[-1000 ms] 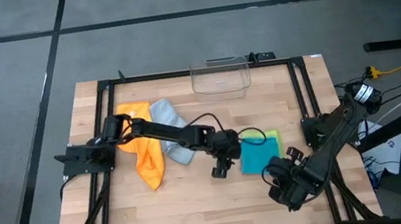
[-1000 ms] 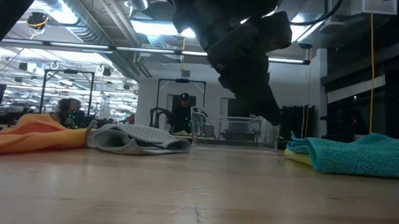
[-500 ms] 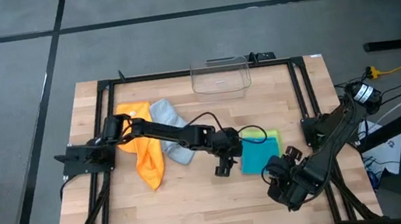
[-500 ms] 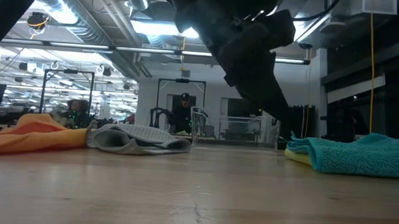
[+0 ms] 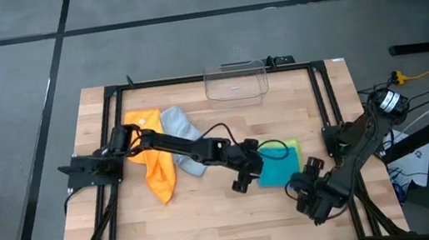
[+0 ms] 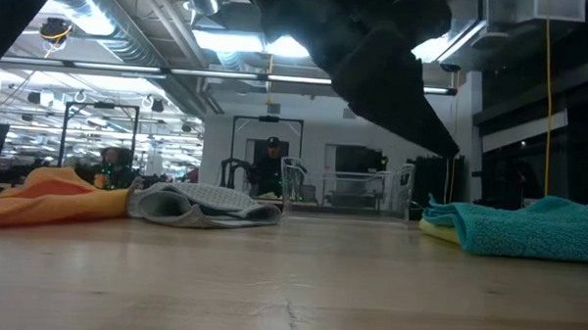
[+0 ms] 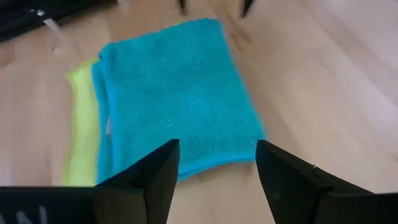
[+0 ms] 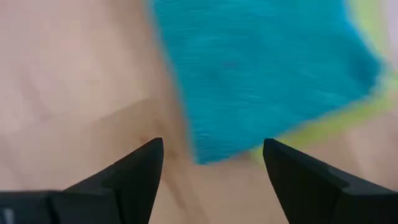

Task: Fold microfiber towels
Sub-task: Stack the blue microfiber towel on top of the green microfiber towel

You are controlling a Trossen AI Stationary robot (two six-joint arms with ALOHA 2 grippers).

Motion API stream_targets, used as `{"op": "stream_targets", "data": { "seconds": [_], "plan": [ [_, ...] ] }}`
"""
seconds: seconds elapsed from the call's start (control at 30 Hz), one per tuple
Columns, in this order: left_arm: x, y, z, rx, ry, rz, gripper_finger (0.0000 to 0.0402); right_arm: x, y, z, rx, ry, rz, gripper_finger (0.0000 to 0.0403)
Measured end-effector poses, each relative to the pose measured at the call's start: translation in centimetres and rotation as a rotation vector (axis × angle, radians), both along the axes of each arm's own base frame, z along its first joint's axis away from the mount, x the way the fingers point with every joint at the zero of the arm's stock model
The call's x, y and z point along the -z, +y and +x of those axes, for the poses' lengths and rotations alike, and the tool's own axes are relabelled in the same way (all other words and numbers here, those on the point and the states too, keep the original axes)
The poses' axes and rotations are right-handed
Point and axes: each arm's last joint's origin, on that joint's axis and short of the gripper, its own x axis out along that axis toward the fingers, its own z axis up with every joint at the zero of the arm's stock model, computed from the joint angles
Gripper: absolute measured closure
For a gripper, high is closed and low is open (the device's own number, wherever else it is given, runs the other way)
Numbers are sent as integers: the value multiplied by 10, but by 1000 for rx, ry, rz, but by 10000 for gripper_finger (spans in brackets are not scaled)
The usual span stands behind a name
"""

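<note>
The teal towel point(image 5: 278, 166) is lying folded flat on the tabletop point(image 5: 211, 213), right of centre, resting on top of the lime green towel point(image 5: 289, 145), whose edge is peeking out along its far and right sides. The left gripper point(image 5: 243, 185) is hovering just to the left of the teal towel, its fingers point(image 7: 149, 177) standing wide apart and holding nothing. The right gripper point(image 5: 301, 185) is sitting at the near right corner of the same stack, its fingers point(image 8: 134, 171) also spread wide and empty. Farther left, the orange towel point(image 5: 153, 158) is lying crumpled, with the grey towel point(image 5: 182, 137) bunched just beside it on its right. A clear plastic bin point(image 5: 235, 82) is standing at the far edge of the tabletop.
</note>
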Motion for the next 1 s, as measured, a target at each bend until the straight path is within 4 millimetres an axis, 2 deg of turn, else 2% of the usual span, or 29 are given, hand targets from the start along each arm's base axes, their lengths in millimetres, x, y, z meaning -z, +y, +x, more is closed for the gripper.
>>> {"op": "stream_targets", "data": {
  "seconds": [0.2, 0.43, 0.57, 0.67, 0.8, 1.0],
  "plan": [
    [5, -25, -1, 80, -38, 225, 195, 20, 7, -2, -308, -40, 28, 124],
    [29, -50, 8, 24, -134, 336, 195, 27, -2, -7, -322, -21, -59, 128],
    [39, -60, 10, 83, -144, 320, 195, 22, 2, -4, -348, -26, -51, 141],
    [53, -64, 9, 89, -106, 284, 195, 20, 3, -3, -383, -29, -60, 150],
    [60, -63, 10, 81, -92, 274, 195, 21, 1, -3, -410, -8, -96, 157],
    [65, -48, 14, 9, -66, 164, 195, 29, -5, -7, -400, 30, -101, 157]
  ]
}}
